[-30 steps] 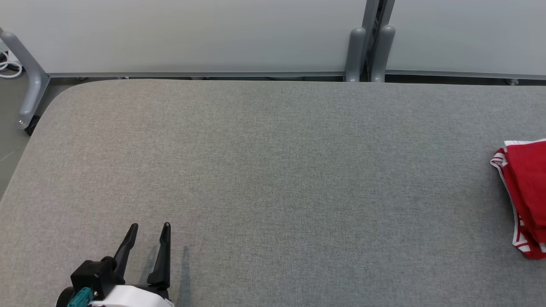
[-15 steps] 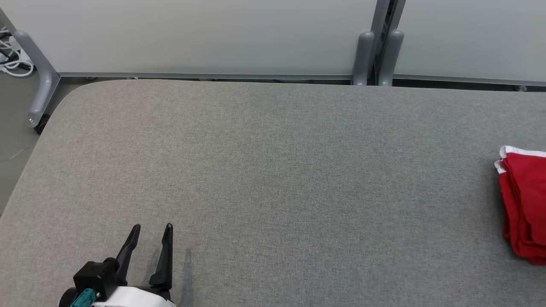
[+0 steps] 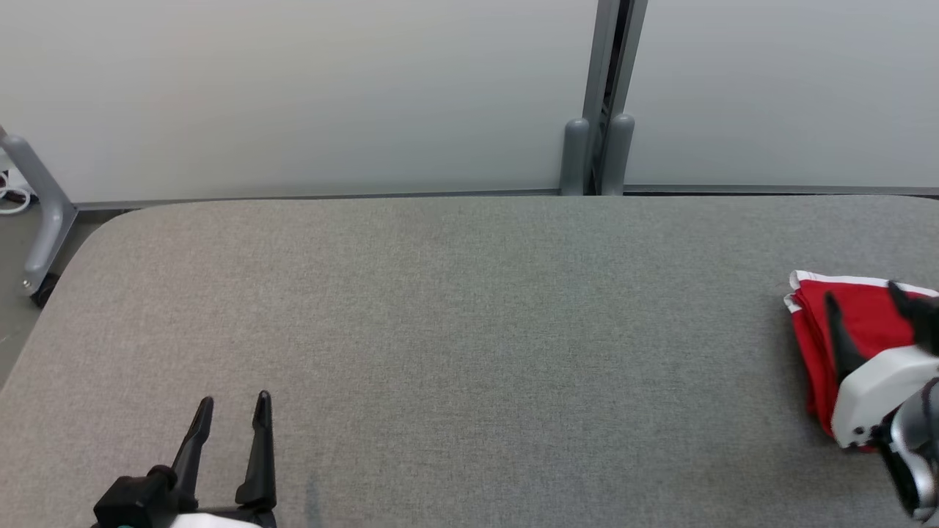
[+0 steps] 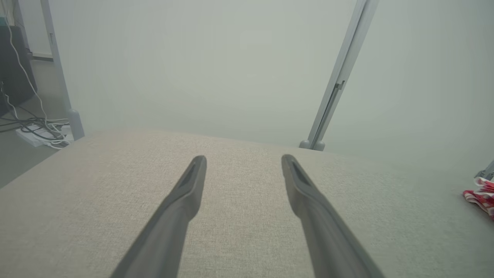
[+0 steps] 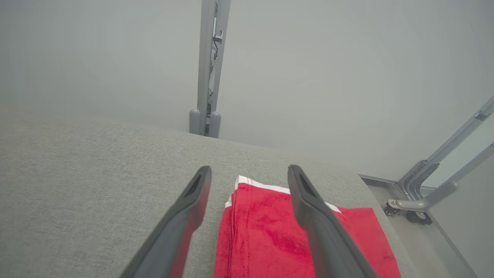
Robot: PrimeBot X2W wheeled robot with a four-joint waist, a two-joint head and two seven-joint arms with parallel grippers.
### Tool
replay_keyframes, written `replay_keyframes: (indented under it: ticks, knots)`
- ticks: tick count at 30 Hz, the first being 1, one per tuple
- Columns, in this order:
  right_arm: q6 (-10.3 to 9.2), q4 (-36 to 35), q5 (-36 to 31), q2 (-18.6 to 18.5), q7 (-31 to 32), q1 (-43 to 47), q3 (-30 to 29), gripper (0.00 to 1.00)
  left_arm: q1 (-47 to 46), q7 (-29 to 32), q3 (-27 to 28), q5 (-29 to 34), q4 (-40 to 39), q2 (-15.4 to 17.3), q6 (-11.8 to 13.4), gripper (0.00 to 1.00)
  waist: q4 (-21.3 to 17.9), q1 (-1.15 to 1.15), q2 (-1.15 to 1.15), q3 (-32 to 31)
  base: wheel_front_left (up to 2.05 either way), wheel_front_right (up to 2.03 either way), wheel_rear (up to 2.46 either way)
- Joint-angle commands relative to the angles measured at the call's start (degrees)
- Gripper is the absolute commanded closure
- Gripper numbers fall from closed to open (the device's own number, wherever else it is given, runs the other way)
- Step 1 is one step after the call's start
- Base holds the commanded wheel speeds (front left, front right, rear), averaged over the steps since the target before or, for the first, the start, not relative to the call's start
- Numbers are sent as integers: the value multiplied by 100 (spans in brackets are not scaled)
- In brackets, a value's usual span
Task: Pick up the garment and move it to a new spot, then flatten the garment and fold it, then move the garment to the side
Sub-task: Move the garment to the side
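Note:
The garment (image 3: 873, 326) is red with a white edge. It lies folded flat near the right end of the grey padded table (image 3: 469, 330). My right gripper (image 3: 863, 292) hovers just over it, open, with the cloth below its spread fingers and nothing held. In the right wrist view the garment (image 5: 262, 231) lies under and between the right gripper (image 5: 250, 170) fingers. My left gripper (image 3: 235, 400) stands open and empty over bare table at the lower left. In the left wrist view the left gripper (image 4: 243, 158) is wide open, and the garment (image 4: 480, 195) shows at the far right edge.
A pale partition wall with a grey double post (image 3: 594, 154) runs along the table's far edge. A grey frame leg on a caster (image 3: 44, 220) stands off the left corner, with cables (image 4: 38, 131) on the floor. Another caster frame (image 5: 420, 204) stands past the table's right end.
The head camera has tilted and shifted. My right gripper has come into the head view at the right, open above the folded garment. The left gripper has stayed open in place.

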Motion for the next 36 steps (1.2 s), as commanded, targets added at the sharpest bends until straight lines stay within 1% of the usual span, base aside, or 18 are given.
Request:
replay_keyframes:
  ticks: [1,3,6,9,13,17,21,28,36]
  knots:
    - [1,-118,97,101,-81,165,80,0,103,-20,90,52,20,-17,49,0,-107,0,0,-156,0,0,0]
    - [1,-280,266,340,-148,380,138,0,144,-22,201,70,35,-73,81,0,-178,0,0,-224,0,0,0]
    - [1,-503,409,755,-268,690,66,0,233,-22,304,129,142,-90,90,0,-236,0,0,-303,0,0,0]
    - [1,-666,412,1024,-358,959,-51,0,252,-21,348,244,233,-72,145,0,-275,0,0,-367,0,0,0]
    - [1,-841,382,1253,-414,1300,-105,0,365,-22,442,344,235,-43,194,0,-325,0,0,-448,0,0,0]
    - [1,-923,445,1323,-402,1555,-109,0,494,-17,583,309,305,-60,268,0,-365,0,0,-507,0,0,0]
    - [1,-816,653,1328,-436,1700,-55,0,623,25,668,230,375,-81,358,0,-373,0,0,-539,0,0,0]
    - [1,-714,695,1326,-451,1681,1,0,738,246,650,211,290,-17,454,0,-387,0,0,-522,0,0,0]
    - [1,-648,710,1327,-535,1644,15,0,824,349,654,209,117,13,568,0,-389,0,0,-487,0,0,0]
